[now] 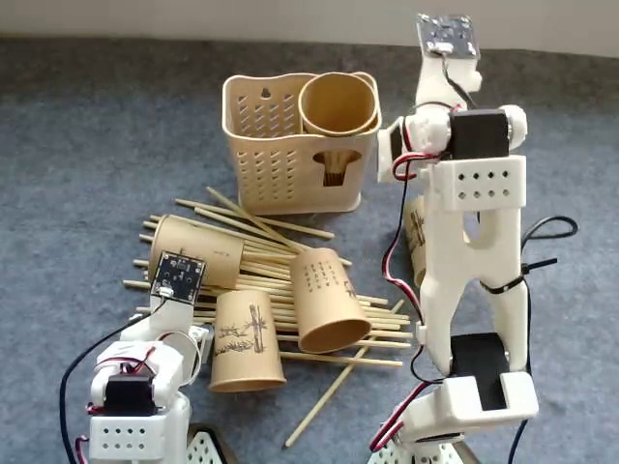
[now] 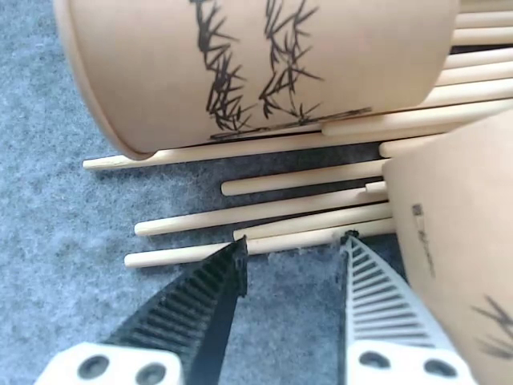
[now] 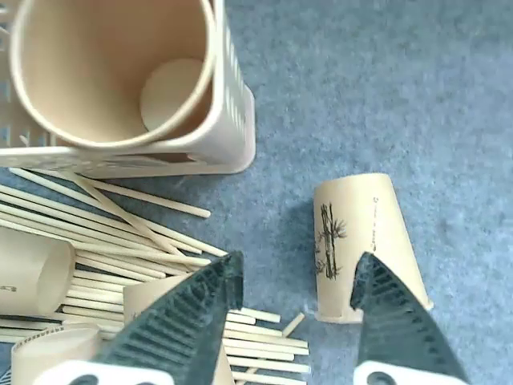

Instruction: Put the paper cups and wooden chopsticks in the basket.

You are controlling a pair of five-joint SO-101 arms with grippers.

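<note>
The right hand (image 3: 296, 273) hangs above the carpet (image 1: 87, 145) with its fingers spread wide and nothing between them. Below it, a lone cup (image 3: 361, 241) lies on its side just beside the basket (image 1: 280, 164), apart from the pile. One cup (image 1: 338, 101) already stands in the basket.

The step in hand seems to be picking up this lone cup. The hand sits a little off to one side of it, so it should centre over the cup before it goes down. It should then take the cup across the body with a gentle squeeze, because the paper wall will likely buckle.

The left hand (image 2: 292, 247) is low at the chopsticks (image 2: 264, 210), also open and empty, with its tips at the nearest stick. The sticks run along the direction in which the fingers close, so turning the wrist a quarter turn first would probably grip them better.

Three more cups (image 1: 198, 253) (image 1: 247, 340) (image 1: 324, 302) rest on the chopstick pile. Lifting them off first would keep the sticks from dragging.
</note>
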